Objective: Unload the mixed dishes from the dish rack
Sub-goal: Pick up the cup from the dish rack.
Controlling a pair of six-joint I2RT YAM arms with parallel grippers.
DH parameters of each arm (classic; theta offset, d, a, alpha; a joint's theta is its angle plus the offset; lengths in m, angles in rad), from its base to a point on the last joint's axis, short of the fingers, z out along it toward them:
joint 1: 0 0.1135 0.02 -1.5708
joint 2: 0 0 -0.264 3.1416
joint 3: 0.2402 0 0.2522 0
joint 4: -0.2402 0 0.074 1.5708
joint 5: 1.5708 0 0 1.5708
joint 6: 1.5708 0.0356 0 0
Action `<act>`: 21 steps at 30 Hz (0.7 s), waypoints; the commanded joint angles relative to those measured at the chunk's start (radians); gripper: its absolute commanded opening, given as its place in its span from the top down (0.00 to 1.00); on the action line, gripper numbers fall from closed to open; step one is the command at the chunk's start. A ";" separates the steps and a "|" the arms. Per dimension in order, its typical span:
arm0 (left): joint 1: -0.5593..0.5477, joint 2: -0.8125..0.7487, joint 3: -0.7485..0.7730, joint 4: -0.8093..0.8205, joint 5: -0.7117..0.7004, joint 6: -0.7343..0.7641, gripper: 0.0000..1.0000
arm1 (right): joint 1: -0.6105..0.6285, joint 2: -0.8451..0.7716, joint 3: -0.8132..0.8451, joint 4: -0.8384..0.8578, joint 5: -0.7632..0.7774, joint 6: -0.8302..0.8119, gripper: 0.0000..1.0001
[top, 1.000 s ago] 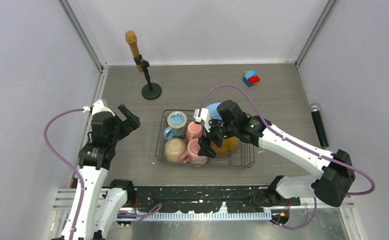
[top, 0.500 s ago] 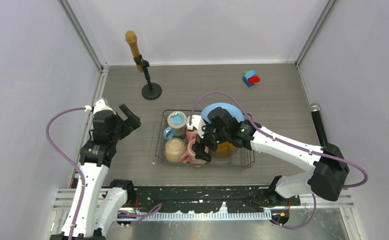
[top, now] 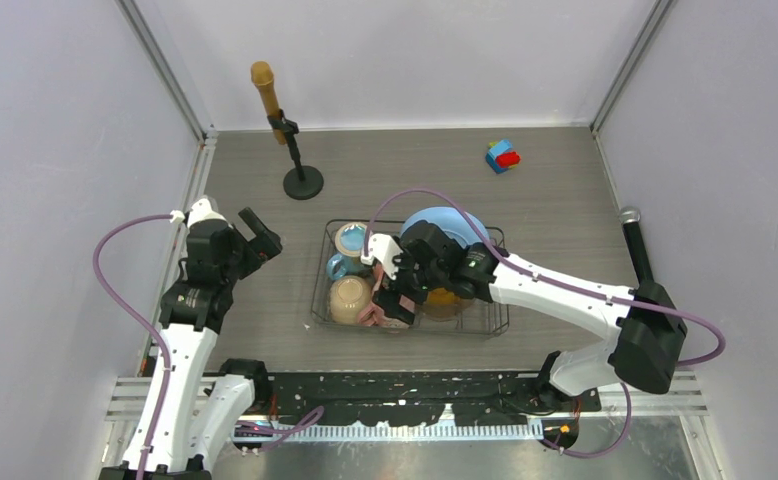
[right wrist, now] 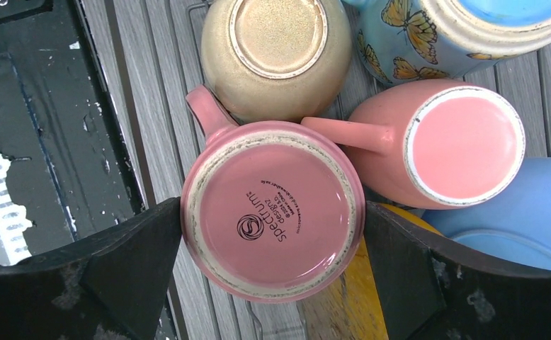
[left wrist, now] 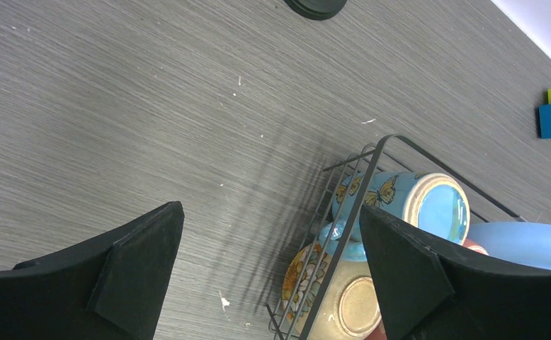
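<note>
Where the rack (top: 317, 300) comes nearest the arm bases, the right gripper (top: 395, 303) hangs spread wide over an upturned pink mug (right wrist: 271, 212), one finger on either side of its base. Whether the fingers touch it cannot be told.

Toward the rack's left end, the mug's handle points at an upturned bowl (right wrist: 276, 53). A second pink mug (right wrist: 464, 145) lies just beside it, and a blue mug (right wrist: 428, 42) lies further in. A yellow plate (right wrist: 343, 304) and a blue plate (right wrist: 513, 205) stand in the rack's right half.

The mug is likely glazed ceramic: stiff, fairly heavy, slick and easily chipped. A grip across its round wall, clear of the handle, looks safest.

The left gripper (top: 255, 235) waits left of the rack, open and empty.

Beyond the rack stand a microphone stand (top: 302, 182) and a toy block (top: 503, 155).
</note>
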 commanded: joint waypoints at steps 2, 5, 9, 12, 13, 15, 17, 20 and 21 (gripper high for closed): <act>0.004 -0.007 -0.001 0.040 0.003 0.011 0.01 | 0.022 0.061 0.012 -0.022 0.103 0.013 0.00; 0.003 -0.005 0.000 0.037 0.005 0.012 0.01 | 0.025 0.073 0.015 -0.031 0.125 0.022 0.00; 0.004 -0.007 -0.002 0.038 0.004 0.011 0.01 | 0.027 0.086 0.021 -0.050 0.131 0.038 0.00; 0.004 -0.006 -0.001 0.038 0.001 0.011 0.01 | 0.035 0.090 0.026 -0.066 0.154 0.072 0.00; 0.003 -0.005 0.001 0.035 0.001 0.011 0.01 | 0.036 0.094 0.033 -0.071 0.171 0.084 0.00; 0.004 -0.004 0.001 0.036 0.003 0.010 0.01 | 0.038 0.100 0.047 -0.086 0.192 0.132 0.00; 0.003 -0.002 0.000 0.037 0.006 0.008 0.01 | 0.039 0.108 0.063 -0.113 0.205 0.192 0.00; 0.004 0.008 0.010 0.034 0.010 0.008 0.01 | 0.044 0.122 0.068 -0.122 0.203 0.242 0.00; 0.004 0.011 0.013 0.031 0.011 0.008 0.01 | 0.046 0.125 0.072 -0.124 0.199 0.257 0.00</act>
